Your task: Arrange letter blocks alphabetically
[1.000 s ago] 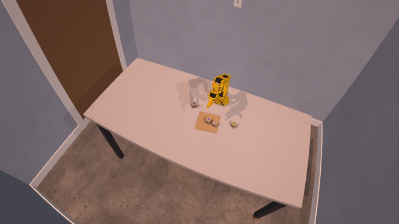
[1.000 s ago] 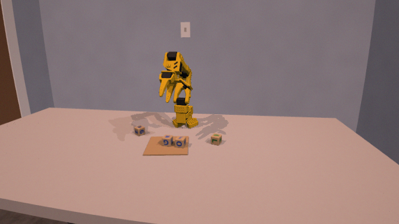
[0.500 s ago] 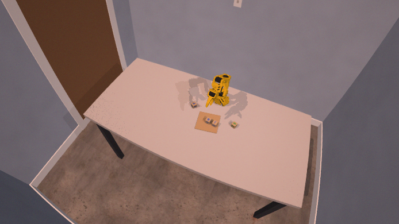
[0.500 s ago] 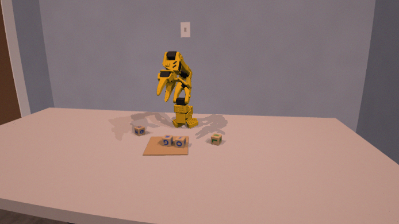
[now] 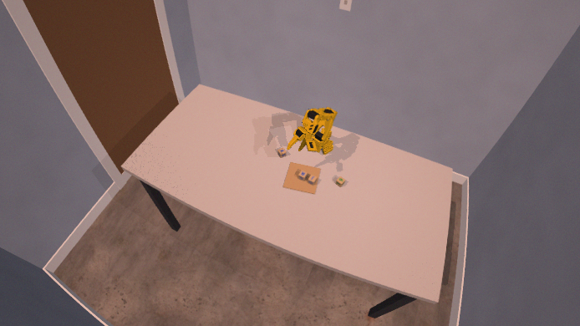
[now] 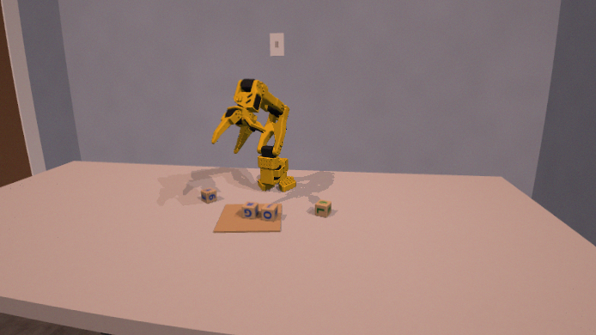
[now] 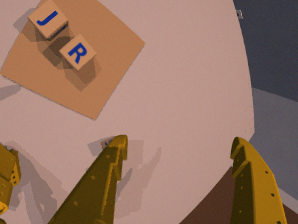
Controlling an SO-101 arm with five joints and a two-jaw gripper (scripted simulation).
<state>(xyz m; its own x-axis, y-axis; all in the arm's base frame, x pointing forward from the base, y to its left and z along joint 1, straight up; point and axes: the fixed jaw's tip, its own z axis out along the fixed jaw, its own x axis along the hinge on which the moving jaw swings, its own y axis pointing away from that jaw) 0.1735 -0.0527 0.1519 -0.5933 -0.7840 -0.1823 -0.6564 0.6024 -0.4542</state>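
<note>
The J block (image 5: 312,179) (image 6: 269,212) (image 7: 47,20) and the R block (image 5: 302,175) (image 6: 249,210) (image 7: 77,51) lie flat on the tan mat (image 5: 292,183) (image 6: 228,226) (image 7: 117,45), letters up, with a small gap between them. J is close to the mat's edge. A block with blue markings (image 5: 281,152) (image 6: 209,195) (image 7: 106,144) lies off the mat, mostly hidden by a finger in the wrist view; its top is unclear. A green-lettered block (image 5: 339,181) (image 6: 323,208) lies off the mat, beyond J. My gripper (image 5: 294,149) (image 6: 225,147) (image 7: 179,142) is open, empty and high above the table.
The arm's base (image 6: 272,175) stands behind the mat, near the table's wall-side edge. The blue-marked block and the green-lettered block lie on opposite sides of the mat. Arm shadows cross the table (image 5: 239,142) around the base and the blue-marked block.
</note>
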